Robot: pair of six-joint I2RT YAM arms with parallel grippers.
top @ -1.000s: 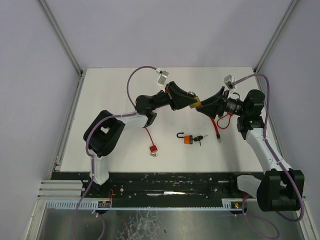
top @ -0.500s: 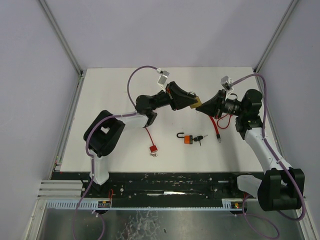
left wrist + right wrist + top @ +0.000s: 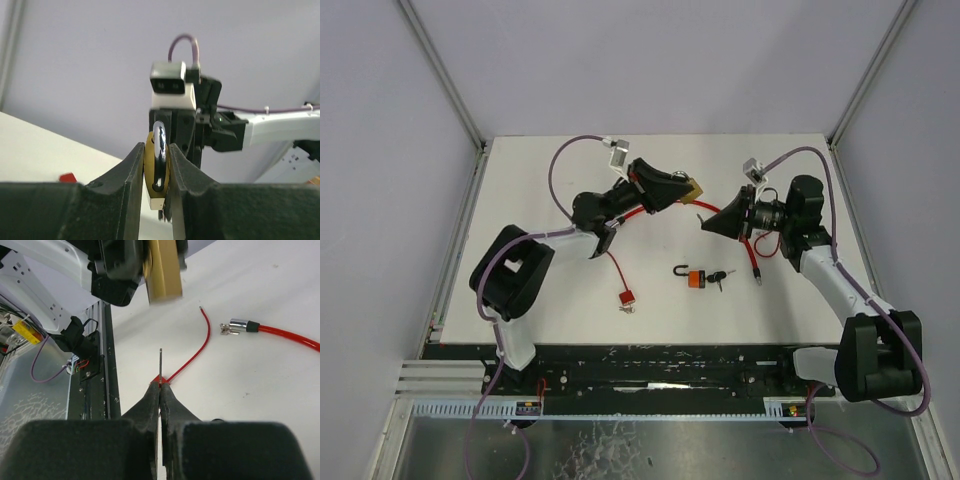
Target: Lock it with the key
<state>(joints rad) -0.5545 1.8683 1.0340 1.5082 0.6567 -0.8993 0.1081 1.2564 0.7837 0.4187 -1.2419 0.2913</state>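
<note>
Where the two arms meet above the far half of the white tabletop [image 3: 520, 190], the left gripper [image 3: 680, 190] holds a brass padlock [image 3: 694, 190] clear of the surface. In the left wrist view its fingers [image 3: 135, 170] press on the two flat faces of the lock body, with the steel shackle [image 3: 159, 150] edge-on between them. The right gripper [image 3: 708, 222] faces it across a small gap. In the right wrist view its fingertips [image 3: 152, 395] are pressed together on the key [image 3: 160, 365], a thin blade seen edge-on. The blade tip points toward the base of the padlock but is apart from it.

On the tabletop, near the middle, lies an orange padlock [image 3: 695, 279] with its shackle swung open, and black-headed keys [image 3: 719, 277] lie just beside it. A small red block [image 3: 628, 297] lies at the end of a red cable nearer the left arm. A second red cable with a chrome end [image 3: 240, 326] lies near the right arm.

Pale lilac walls [image 3: 640, 60] enclose the table, with aluminium corner posts [image 3: 441, 70]. A black rail [image 3: 650, 365] runs along the near edge.
</note>
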